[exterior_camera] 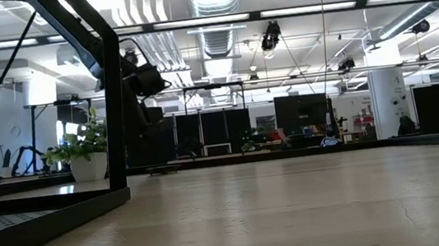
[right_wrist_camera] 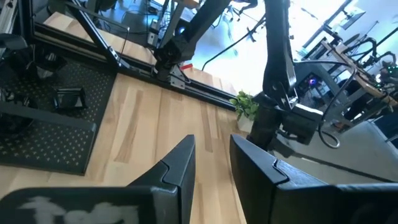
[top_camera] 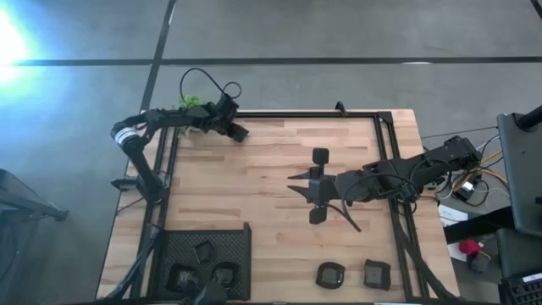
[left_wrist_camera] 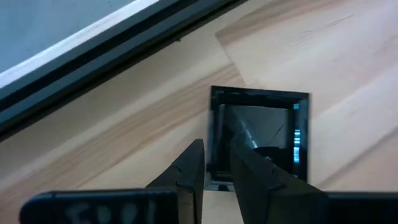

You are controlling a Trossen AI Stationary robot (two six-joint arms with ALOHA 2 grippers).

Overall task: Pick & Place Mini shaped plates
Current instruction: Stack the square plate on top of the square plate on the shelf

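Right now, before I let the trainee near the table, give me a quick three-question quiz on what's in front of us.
1. True or false: the right tool holds a plate.
2. In the high view, how many plates lie on the table outside the tray?
3. What is between the fingers of the left tool? A: the rim of a square plate. B: a leaf. C: nothing.

Key: 1 false, its fingers stand apart with nothing between them. 2 three. 3 C.
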